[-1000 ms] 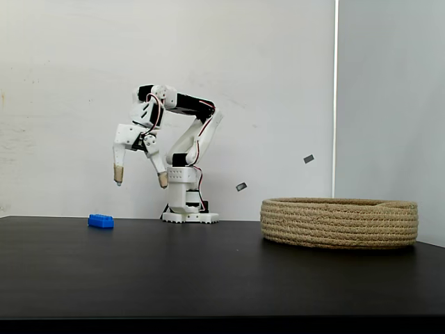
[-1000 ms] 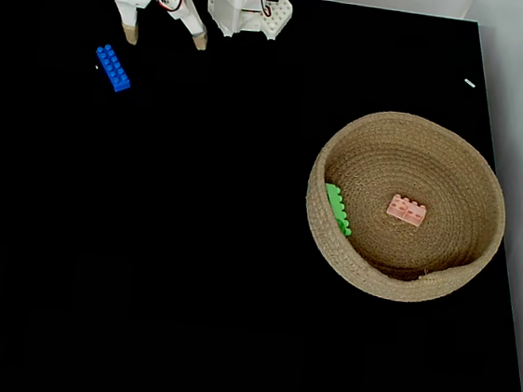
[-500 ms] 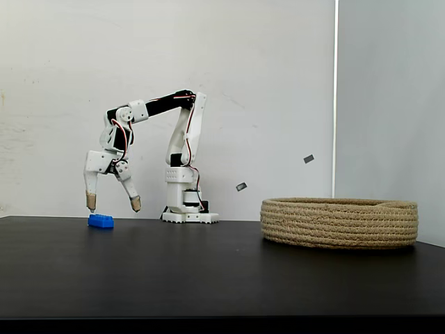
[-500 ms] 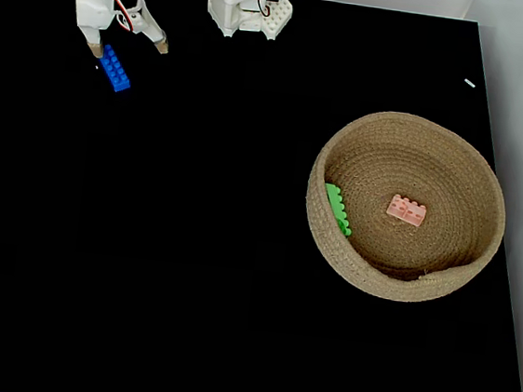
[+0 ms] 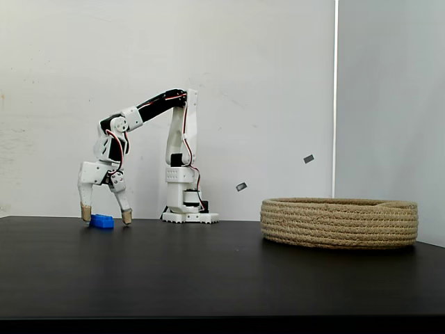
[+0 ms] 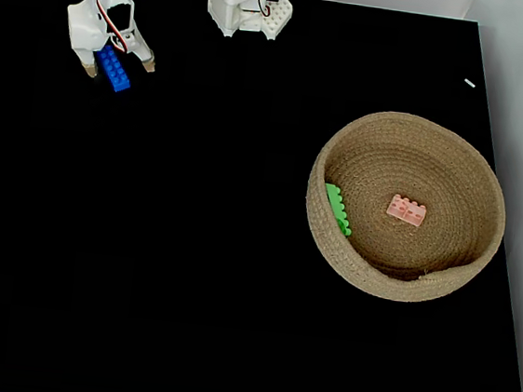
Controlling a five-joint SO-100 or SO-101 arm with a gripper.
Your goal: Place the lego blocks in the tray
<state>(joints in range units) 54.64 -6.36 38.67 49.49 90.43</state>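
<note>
The blue lego block lies on the black table at the far left. My gripper is open and lowered over it, one tan fingertip on each side of the block, tips near the table. The tray, a round coiled rope basket, stands at the right. Inside it in the fixed view from above lie the green block against the left wall and the pink block near the middle.
The arm's white base stands at the back of the table, right of the gripper. A wide stretch of black tabletop separates the blue block from the basket. A white wall rises behind.
The arm has reached out leftward and come down. The open gripper dropped from well above the table until its fingers straddle the blue block. The blocks have not moved.
</note>
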